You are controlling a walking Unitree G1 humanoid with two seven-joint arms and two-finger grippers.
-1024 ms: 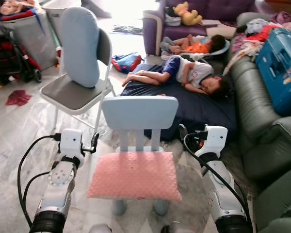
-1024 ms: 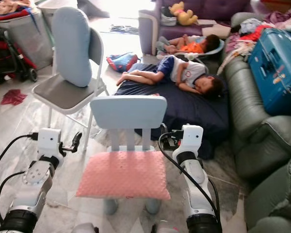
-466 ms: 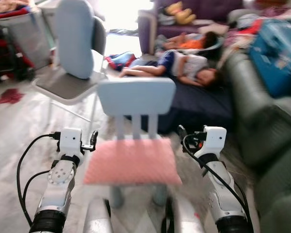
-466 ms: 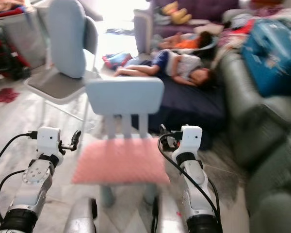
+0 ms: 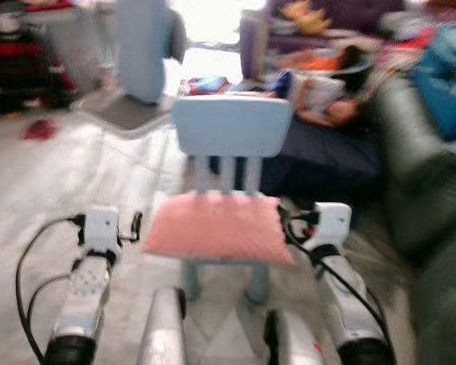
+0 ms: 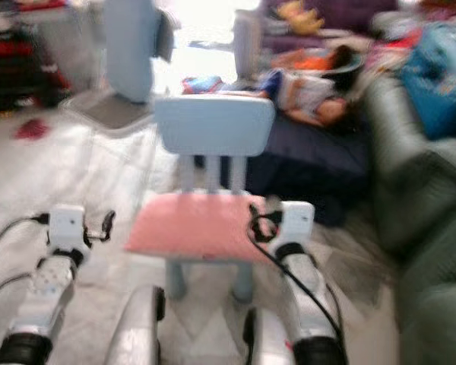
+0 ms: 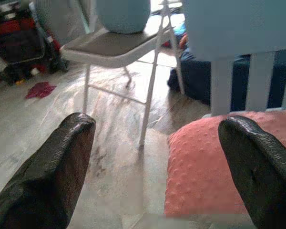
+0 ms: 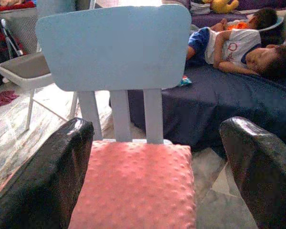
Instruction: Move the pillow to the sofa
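The pink pillow point(image 8: 136, 186) is lying flat on the seat of the small light-blue chair point(image 5: 229, 137), its dotted plush cover sagging a little over the seat's front and side edges; it is looking soft, light and floppy, so it will probably be folding and drooping if taken by one corner, and the safer hold seems to be both side edges at once, each pinched deep enough to catch filling and not just fabric. The left gripper point(image 7: 155, 162) is waiting just beside the pillow's left edge with its two black fingers spread wide and nothing between them, one finger out over the floor and the other over the pillow's corner. The right gripper point(image 8: 155, 176) is likewise gaping wide and empty, facing the pillow's right side and the chair back. Beyond the chair, two people point(image 8: 238, 45) are lying asleep, one on a dark mattress point(image 8: 229, 102) and one just behind it, a grey folding chair point(image 7: 117, 45) is carrying a pale-blue cushion, and the dark-green sofa point(image 5: 422, 179) is running along the right. Compared with a second ago, the head views are now blurring and the whole scene is sitting differently in them, with the robot's legs showing, so the camera is moving; both grippers are sitting closer to the pillow's sides.
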